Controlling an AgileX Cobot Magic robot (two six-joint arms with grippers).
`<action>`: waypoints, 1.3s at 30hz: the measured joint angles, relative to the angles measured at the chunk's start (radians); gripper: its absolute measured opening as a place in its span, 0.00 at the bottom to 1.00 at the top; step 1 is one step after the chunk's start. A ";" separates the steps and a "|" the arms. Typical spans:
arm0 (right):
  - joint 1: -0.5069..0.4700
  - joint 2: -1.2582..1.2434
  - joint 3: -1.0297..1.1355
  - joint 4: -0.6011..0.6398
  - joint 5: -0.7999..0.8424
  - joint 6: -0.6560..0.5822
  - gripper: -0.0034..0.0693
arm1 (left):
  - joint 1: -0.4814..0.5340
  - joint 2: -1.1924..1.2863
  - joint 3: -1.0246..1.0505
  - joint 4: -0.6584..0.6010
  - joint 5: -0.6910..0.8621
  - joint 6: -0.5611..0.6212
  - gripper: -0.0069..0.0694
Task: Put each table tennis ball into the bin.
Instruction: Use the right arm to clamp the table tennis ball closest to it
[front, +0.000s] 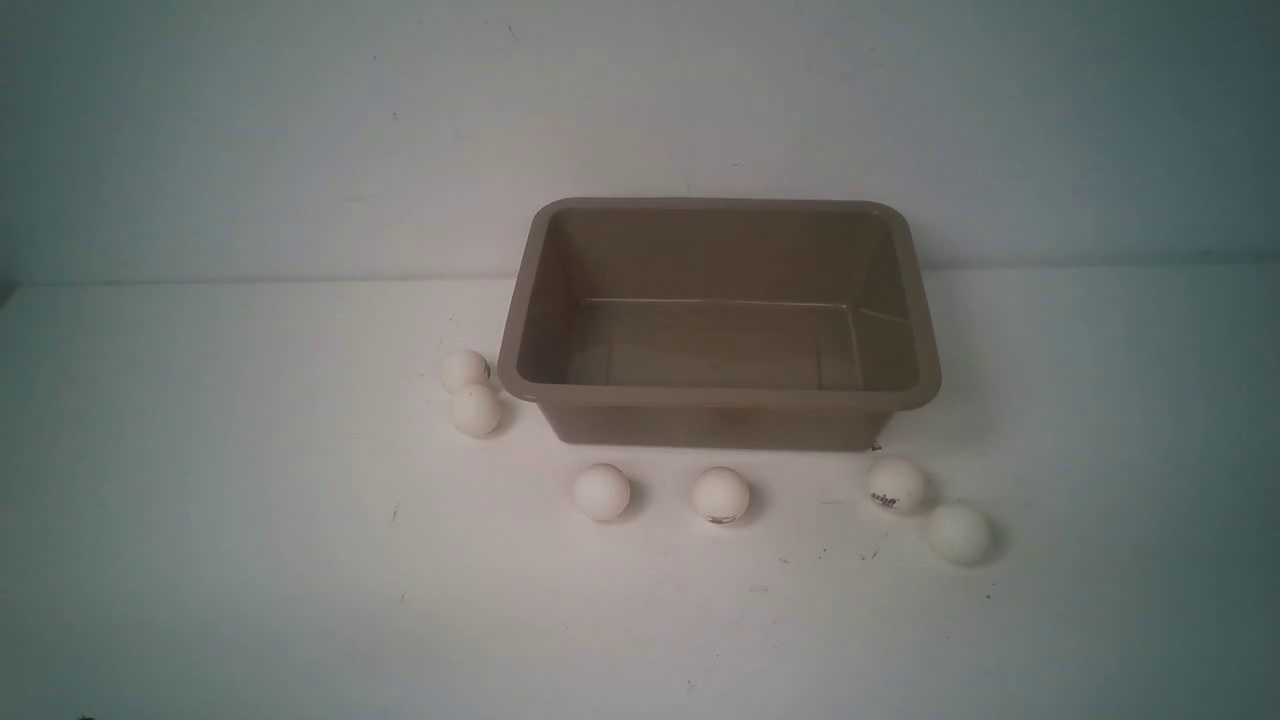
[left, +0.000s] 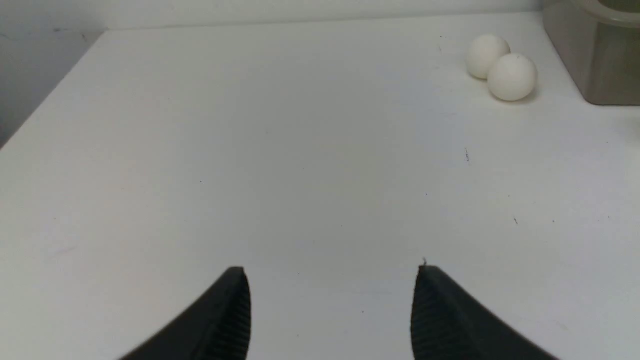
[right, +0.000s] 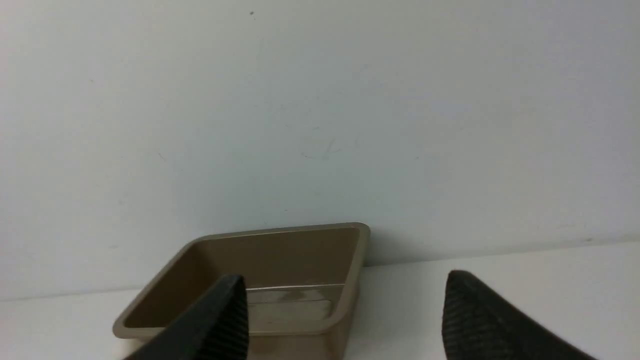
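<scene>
The left end effector (left: 331, 270) is spread and empty above the bench (left: 200, 150), the right end effector (right: 344, 275) likewise. Six table tennis balls (front: 601, 492) lie by the empty bin (front: 720, 397): two touching at its left, two before it, two front-right. Light, hard and roll-prone, I judge: pinch across the middle.

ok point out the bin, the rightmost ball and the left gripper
bin (front: 720, 397): front view, on its near rim
rightmost ball (front: 959, 533): front view, middle of the ball
left gripper (left: 331, 272): left wrist view, midway between its open fingertips
</scene>
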 joint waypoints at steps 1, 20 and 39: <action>0.000 0.000 0.000 0.006 -0.002 0.000 0.70 | 0.000 0.000 0.000 0.000 0.000 0.000 0.61; 0.000 0.000 0.000 0.049 -0.004 0.000 0.70 | 0.000 0.000 0.000 0.000 0.000 0.000 0.61; 0.000 0.000 0.000 0.055 0.043 -0.026 0.70 | 0.000 0.000 0.008 -0.355 -0.314 -0.019 0.61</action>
